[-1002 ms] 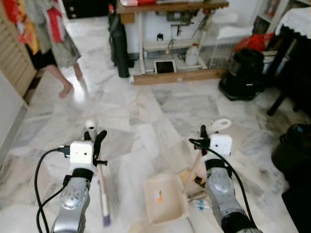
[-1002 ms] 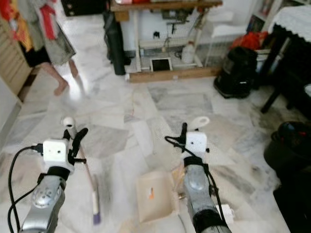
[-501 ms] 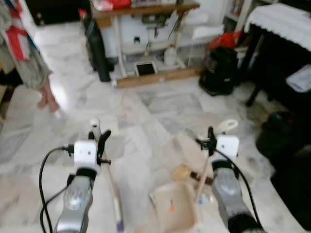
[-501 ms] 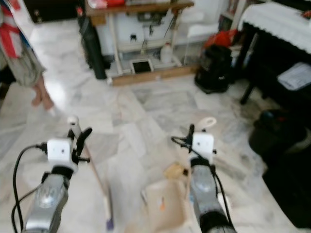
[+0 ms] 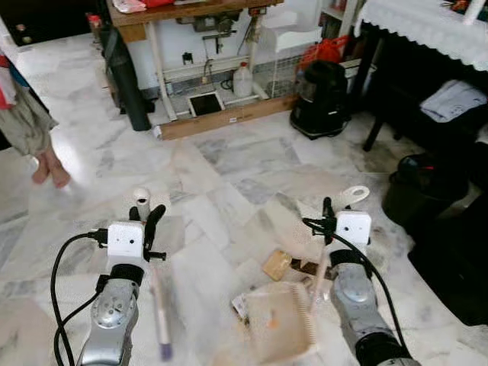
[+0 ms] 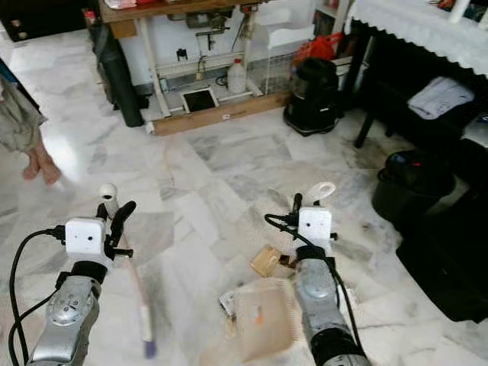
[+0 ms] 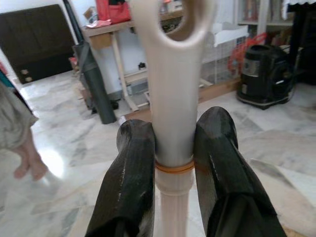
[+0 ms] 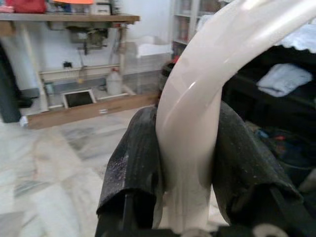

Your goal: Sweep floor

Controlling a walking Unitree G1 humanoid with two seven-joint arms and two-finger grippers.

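Left claw (image 7: 174, 148) pinching cream plastic broom handle (image 7: 172, 106); broom angles down to white marble floor (image 5: 221, 191). Right claw (image 8: 185, 163) pinching cream dustpan handle (image 8: 197, 113); beige dustpan (image 5: 280, 332) on floor, scraps (image 5: 277, 264) just beside.

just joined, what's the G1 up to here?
Sweeping a marble floor. The left gripper is shut on the broom handle, broom angled down to the floor. The right gripper is shut on the dustpan handle, with the cream dustpan on the floor between the arms. Cardboard scraps lie just beyond the pan. A person's feet show far off to the left.
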